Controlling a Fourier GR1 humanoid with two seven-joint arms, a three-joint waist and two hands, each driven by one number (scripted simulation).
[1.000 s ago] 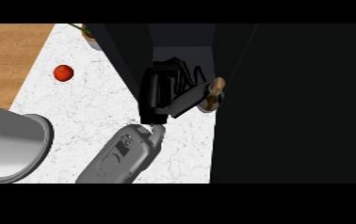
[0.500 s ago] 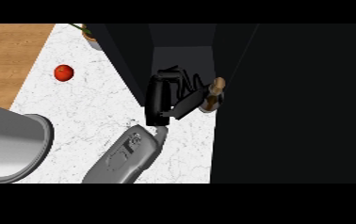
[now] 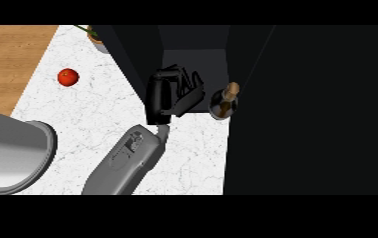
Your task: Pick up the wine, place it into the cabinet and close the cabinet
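- The left robot hand (image 3: 167,94), black at the end of a grey forearm (image 3: 125,163), sits in front of the opening of a dark cabinet (image 3: 193,52). The forearm comes up from the lower edge of the view and leans to the right.
- Its fingers (image 3: 189,80) are bent and partly curled, pointing up and to the right into the cabinet's shadow. They curl round nothing, so the hand holds nothing.
- The dark wine bottle with a brown neck (image 3: 224,101) is seen almost from above. It stands upright just to the right of the hand, at the front edge of the cabinet's dark floor.
- Whether the hand touches the bottle cannot be told, as both are dark against a dark ground. The bottle's lower edge borders the white bench, so I cannot tell whether it stands wholly inside.
- A broad black panel (image 3: 303,107), just right of the bottle, fills the right side of the view.
- The white marbled bench (image 3: 88,113) runs beneath the forearm and out to the left.
- A small round red fruit (image 3: 68,77) lies on the bench, well apart from the hand on its left.
- A potted green plant (image 3: 96,38) stands at the far edge, beside the cabinet's left wall.
- A grey metal basin (image 3: 23,154) shows at the lower left, and a strip of brown wooden surface (image 3: 21,57) at the upper left.
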